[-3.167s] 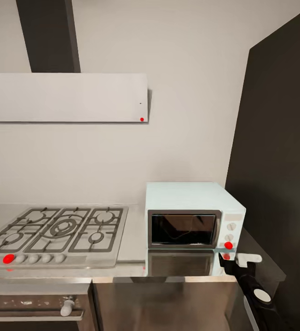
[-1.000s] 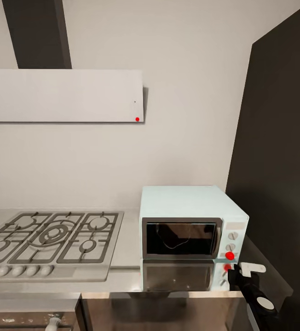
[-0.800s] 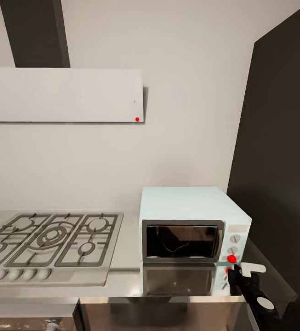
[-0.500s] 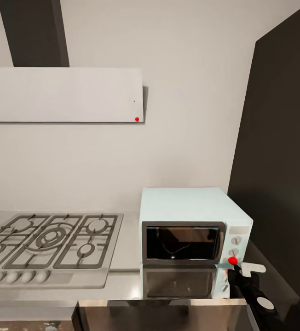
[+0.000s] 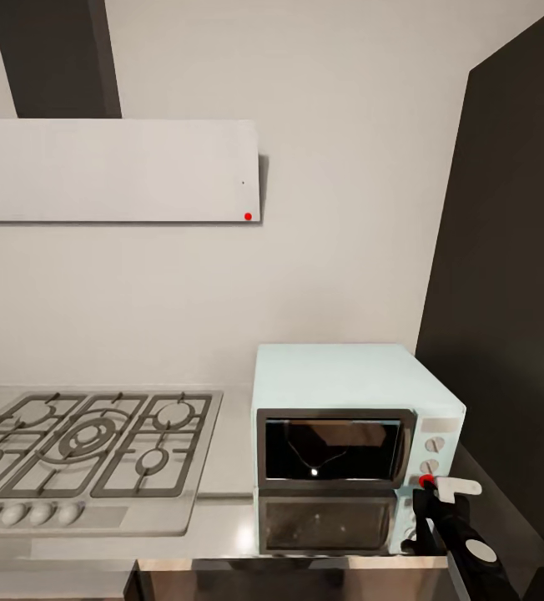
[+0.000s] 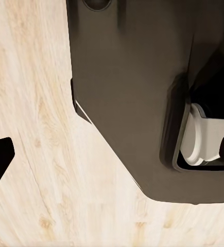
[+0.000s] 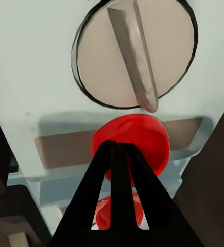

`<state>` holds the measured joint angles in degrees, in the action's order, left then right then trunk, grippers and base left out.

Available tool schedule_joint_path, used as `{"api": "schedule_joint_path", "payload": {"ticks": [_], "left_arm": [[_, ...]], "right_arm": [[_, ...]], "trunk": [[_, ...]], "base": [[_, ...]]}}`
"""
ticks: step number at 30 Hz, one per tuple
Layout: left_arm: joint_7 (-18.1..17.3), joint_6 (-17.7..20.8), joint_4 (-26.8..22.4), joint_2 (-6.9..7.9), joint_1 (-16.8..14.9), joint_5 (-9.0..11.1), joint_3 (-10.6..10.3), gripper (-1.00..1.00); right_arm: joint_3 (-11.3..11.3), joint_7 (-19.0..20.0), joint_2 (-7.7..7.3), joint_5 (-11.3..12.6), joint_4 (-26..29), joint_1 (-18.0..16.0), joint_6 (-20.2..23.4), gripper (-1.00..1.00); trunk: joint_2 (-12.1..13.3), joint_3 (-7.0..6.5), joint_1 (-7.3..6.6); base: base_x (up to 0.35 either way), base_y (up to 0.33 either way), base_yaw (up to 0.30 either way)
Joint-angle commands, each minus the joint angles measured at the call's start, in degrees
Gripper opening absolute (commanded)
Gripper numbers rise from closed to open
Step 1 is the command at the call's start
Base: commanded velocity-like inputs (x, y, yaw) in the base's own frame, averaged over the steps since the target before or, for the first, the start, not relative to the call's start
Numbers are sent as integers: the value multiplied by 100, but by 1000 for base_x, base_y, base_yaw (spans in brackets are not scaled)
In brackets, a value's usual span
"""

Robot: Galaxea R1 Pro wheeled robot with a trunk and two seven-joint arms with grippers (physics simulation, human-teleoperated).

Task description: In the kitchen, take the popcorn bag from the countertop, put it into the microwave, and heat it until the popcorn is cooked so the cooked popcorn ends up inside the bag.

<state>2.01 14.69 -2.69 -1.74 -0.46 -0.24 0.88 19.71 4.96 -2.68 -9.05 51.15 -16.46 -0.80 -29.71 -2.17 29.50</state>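
Observation:
The mint-white microwave [image 5: 351, 388] stands on the grey countertop [image 5: 222, 522] with its dark glass door closed; a small bright spot glows behind the glass. My right gripper [image 5: 425, 488] is at the knob panel, shut, with nothing held. Its joined fingertips [image 7: 117, 149] press against the red round light [image 7: 150, 139] just under a round knob [image 7: 135, 51]. The popcorn bag and the popcorn are out of view. My left gripper [image 6: 112, 157] hangs open over pale wooden floor [image 6: 34, 128], beside my dark base [image 6: 137, 77].
A grey gas hob [image 5: 88, 451] lies on the worktop left of the microwave. A white hood [image 5: 113, 171] hangs on the wall above it. A tall dark panel [image 5: 514, 292] rises close to the microwave's right side.
The camera has drifted, so the whole picture has shifted. My right gripper's tips have closed in on the red light and now cover part of it. A bright spot has appeared behind the door glass.

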Motion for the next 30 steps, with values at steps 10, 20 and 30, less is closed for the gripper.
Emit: {"api": "schedule_joint_path", "payload": {"ticks": [10, 20, 30], "left_arm": [[19, 34, -12, -2, 2, -2, 12, 100], [19, 34, -12, -2, 2, -2, 9, 100], [19, 34, -12, 7, 2, -2, 9, 100]], "right_arm": [[24, 40, 4, -60, 0, -2, -8, -100], [24, 40, 4, -61, 0, 1, -8, -100], [24, 40, 4, -57, 0, -1, -8, -100]], "trunk": [[-3, 2, 2], [-3, 2, 2], [-3, 2, 2]], "base": [[49, 0, 0], [14, 0, 0], [-178, 0, 0]]}}
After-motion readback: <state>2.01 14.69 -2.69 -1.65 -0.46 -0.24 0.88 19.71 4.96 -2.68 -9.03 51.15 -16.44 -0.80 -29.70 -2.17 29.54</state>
